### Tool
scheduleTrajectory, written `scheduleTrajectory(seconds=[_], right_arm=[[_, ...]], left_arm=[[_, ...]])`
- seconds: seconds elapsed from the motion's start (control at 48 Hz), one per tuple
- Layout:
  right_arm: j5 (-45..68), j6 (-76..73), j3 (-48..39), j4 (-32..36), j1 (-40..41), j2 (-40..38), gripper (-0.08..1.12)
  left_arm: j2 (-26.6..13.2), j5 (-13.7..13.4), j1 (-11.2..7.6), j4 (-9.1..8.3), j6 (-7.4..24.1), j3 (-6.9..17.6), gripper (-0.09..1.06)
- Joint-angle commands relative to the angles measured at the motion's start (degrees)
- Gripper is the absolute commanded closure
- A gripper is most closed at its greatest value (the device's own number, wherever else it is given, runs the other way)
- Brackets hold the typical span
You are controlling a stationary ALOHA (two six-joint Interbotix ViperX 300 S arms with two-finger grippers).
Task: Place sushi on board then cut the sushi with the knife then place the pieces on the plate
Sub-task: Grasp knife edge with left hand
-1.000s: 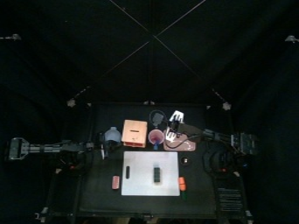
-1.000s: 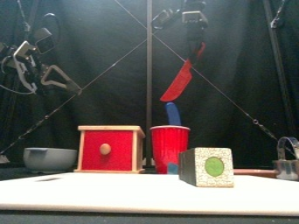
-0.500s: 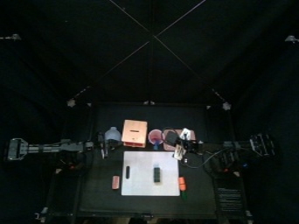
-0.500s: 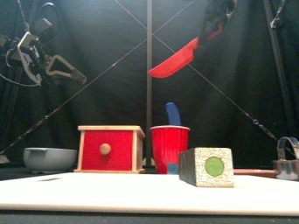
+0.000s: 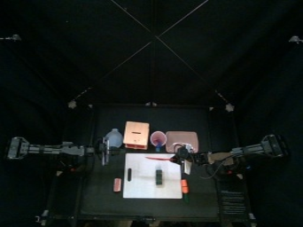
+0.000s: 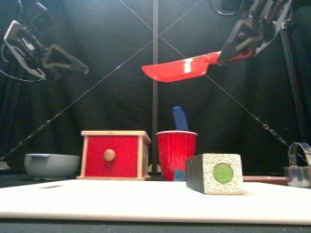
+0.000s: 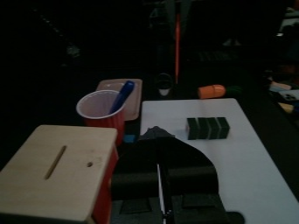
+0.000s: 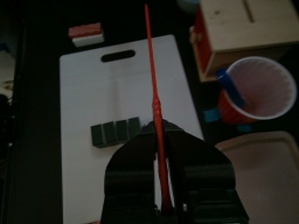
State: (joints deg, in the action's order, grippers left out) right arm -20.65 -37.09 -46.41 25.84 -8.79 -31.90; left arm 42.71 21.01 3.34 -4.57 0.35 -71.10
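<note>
your right end effector (image 8: 159, 133) is clamped on the red knife (image 6: 183, 68), held high and flat above the board (image 5: 140, 164), i'd say to line up the cut. the sushi (image 5: 158, 177) lies on the board, in one piece. the left end effector (image 7: 162, 142) hangs pinched together near the bowl (image 6: 51, 165).

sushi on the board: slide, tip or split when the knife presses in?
The sushi lies flat on the board with a square end face, so rolling or tipping seems unlikely. Seams between its blocks show in the right wrist view, so it probably splits there. It is a small piece on a smooth board, so it may slide if the red knife pushes sideways.
</note>
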Motion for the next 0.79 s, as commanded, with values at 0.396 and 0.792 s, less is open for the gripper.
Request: scheduleTrajectory(seconds=[0.396, 0.792], right_arm=[[9.93, 0.09, -4.04, -2.37, 1.05, 4.13, 0.77], [10.20, 0.09, -3.69, -2.37, 2.11, 7.21, 0.77]], left_arm=[[-5.54, -0.53, -6.24, 4.92, -0.26, 5.45, 0.02], [-19.34, -14.50, -7.65, 8.00, -0.26, 16.08, -0.07]])
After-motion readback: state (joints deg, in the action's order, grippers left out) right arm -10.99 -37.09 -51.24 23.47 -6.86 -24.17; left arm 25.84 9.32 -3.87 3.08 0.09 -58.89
